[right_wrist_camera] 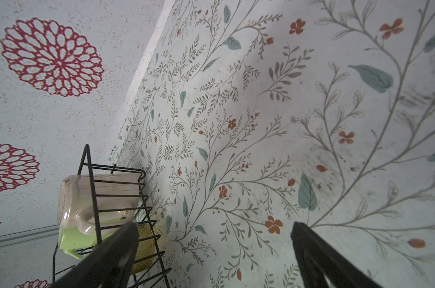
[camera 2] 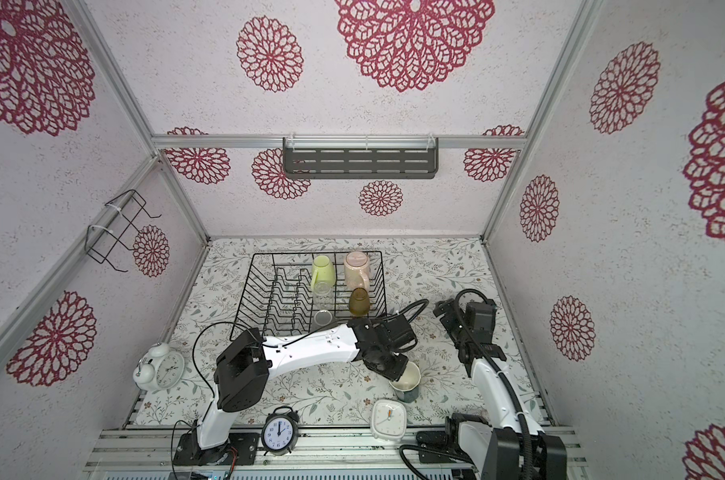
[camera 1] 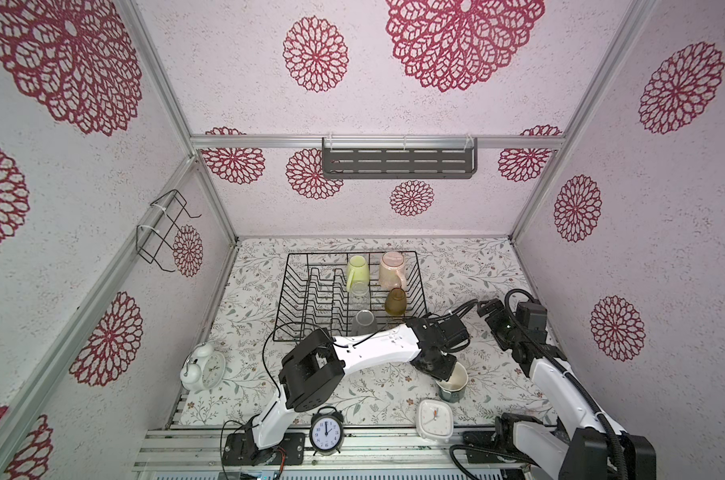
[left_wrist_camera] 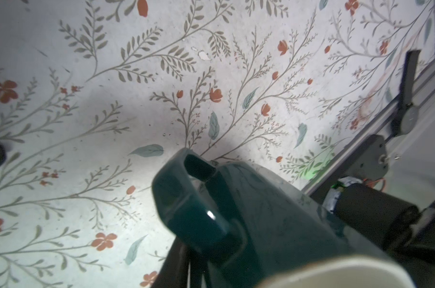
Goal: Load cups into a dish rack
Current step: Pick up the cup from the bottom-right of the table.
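Your left gripper [camera 1: 443, 374] was down at the rim of the dark teal mug [camera 1: 453, 388]. Its jaws were closed on the mug's wall. One side reached into the cream interior, and the outer finger [left_wrist_camera: 176, 264] lay against the glazed outside, just beside the handle. The mug stood mouth up on the floral table [camera 1: 248, 332], toward the front right. It was well apart from the dish rack [camera 1: 323, 297] and just behind the white square clock [camera 1: 435, 417].

Your right gripper [right_wrist_camera: 214, 224] was spread wide and held nothing; only bare table showed between its fingers. In both top views it hung near the rack's near right corner, above the table.

The rack stood at the back centre of the table, and its right-hand part held five cups:
- The yellow-green mug [camera 1: 357, 270] and the pink mug [camera 1: 392, 270] were at the far end.
- The clear glass [camera 1: 360, 289] and the amber tumbler [camera 1: 395, 302] were nearer.
- The grey cup [camera 1: 365, 322] was nearest, partly hidden by your left arm.
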Robot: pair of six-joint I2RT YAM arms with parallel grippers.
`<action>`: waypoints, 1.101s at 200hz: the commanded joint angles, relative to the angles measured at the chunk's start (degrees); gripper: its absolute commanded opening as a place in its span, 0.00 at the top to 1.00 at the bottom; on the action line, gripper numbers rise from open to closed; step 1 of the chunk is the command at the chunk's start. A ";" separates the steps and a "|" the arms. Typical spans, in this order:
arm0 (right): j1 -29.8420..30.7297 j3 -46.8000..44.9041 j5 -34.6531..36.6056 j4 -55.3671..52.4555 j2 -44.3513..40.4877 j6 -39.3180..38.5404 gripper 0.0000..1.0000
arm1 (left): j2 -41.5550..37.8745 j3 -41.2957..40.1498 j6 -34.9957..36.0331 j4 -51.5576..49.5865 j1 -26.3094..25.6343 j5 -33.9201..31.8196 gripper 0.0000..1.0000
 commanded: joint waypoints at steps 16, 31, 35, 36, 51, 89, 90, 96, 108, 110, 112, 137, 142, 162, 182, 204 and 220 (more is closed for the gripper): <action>-0.41 -0.07 -0.65 1.48 0.68 0.69 0.01 | -4.12 -0.89 -0.16 1.81 -0.63 -0.22 0.95; -0.41 -0.08 -0.57 1.48 0.53 0.74 0.01 | -5.29 -1.75 0.03 2.31 -0.66 0.10 1.00; -0.42 -0.08 -0.50 1.41 0.47 0.71 0.01 | -5.78 -2.13 0.00 2.61 -0.66 0.06 1.00; -0.41 -0.08 -0.53 1.40 0.46 0.73 0.01 | -5.89 -2.20 0.04 2.65 -0.68 0.10 1.00; -0.41 -0.04 -0.61 1.31 0.05 0.70 0.01 | -7.59 -3.79 0.10 3.92 -0.53 0.10 1.00; -0.37 1.13 -7.26 1.31 -1.50 2.47 0.02 | -18.42 -10.31 0.33 9.31 0.72 -0.50 1.00; -0.34 1.14 -7.83 1.52 -1.49 2.58 0.01 | -18.67 -10.55 0.34 9.52 0.80 -0.40 1.00; -0.03 1.06 -10.92 2.87 -1.79 3.62 0.02 | -20.53 -12.17 0.22 11.02 1.26 -0.08 1.00; 1.44 0.70 -14.32 4.91 -2.49 6.57 0.03 | -24.35 -15.91 -0.36 14.35 2.69 1.50 1.00; 1.72 0.60 -14.86 5.26 -2.70 6.97 0.04 | -25.01 -16.60 -0.46 14.90 2.96 1.75 1.00; 2.06 0.51 -15.26 5.70 -2.86 7.29 0.04 | -25.74 -17.18 -0.67 15.48 3.27 2.15 1.00; 7.03 0.74 -16.78 8.28 -5.56 9.08 0.07 | -33.79 -24.32 -2.09 20.71 7.18 3.60 1.00; 8.01 1.11 -16.81 8.14 -6.15 9.14 0.07 | -35.40 -25.64 -2.26 21.59 8.00 3.70 1.00; 11.56 2.30 -20.40 11.04 -7.87 9.27 0.09 | -41.61 -31.21 -3.26 25.38 11.20 4.31 1.00; 15.45 4.25 -24.89 15.30 -8.12 9.57 0.09 | -48.55 -39.18 -7.23 33.53 15.50 7.19 1.00; 20.94 7.28 -27.02 17.58 -6.45 10.06 0.06 | -55.99 -47.76 -13.29 45.41 20.71 11.08 1.00; 26.20 8.99 -25.88 18.73 -4.76 10.24 0.01 | -60.33 -50.66 -14.58 47.55 23.57 11.93 1.00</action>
